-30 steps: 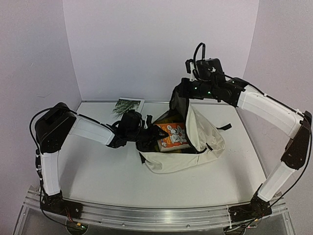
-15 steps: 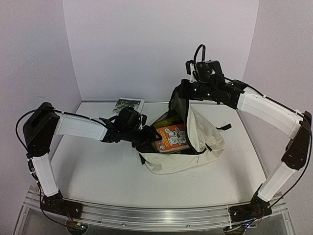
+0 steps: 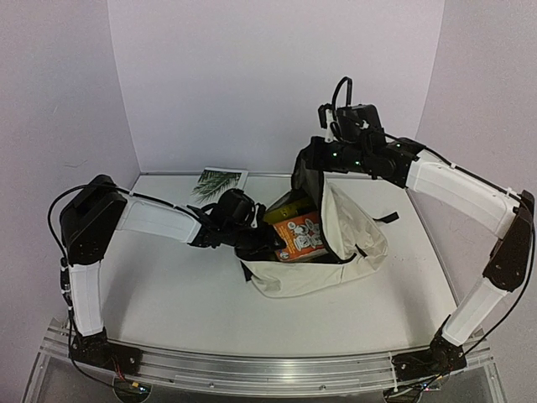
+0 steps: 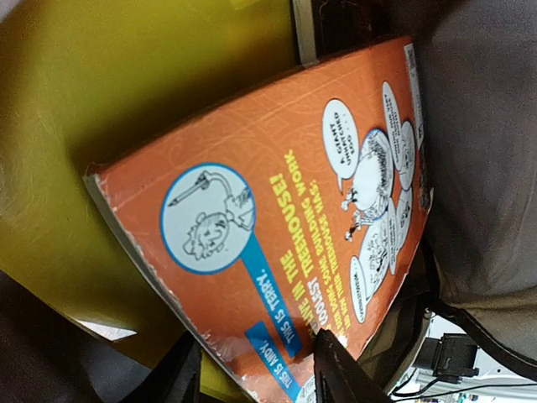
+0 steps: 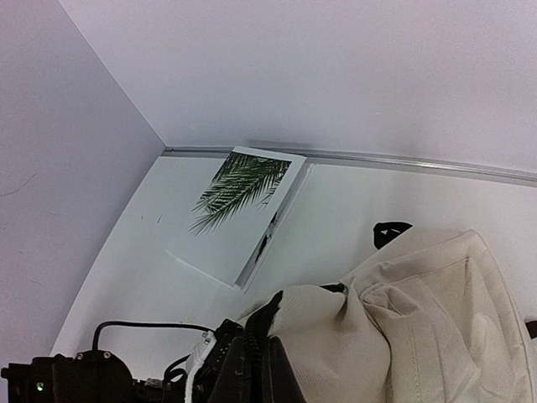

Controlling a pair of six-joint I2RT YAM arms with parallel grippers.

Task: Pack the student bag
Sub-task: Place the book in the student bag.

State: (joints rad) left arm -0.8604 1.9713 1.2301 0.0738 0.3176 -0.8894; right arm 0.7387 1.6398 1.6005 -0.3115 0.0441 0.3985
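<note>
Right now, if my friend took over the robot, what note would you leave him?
Grippers: the left gripper has its jaws apart at the near edge of the orange book, inside the bag's mouth, with no clear grip on it. The right gripper is shut on the top edge of the student bag, holding the mouth up and open.
Done: the orange book and a yellow-green book are in the bag.
Left: the palm-leaf book lies on the table by the back wall. The bag is unzipped.

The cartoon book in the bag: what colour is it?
The book is orange; left wrist view shows best.
</note>
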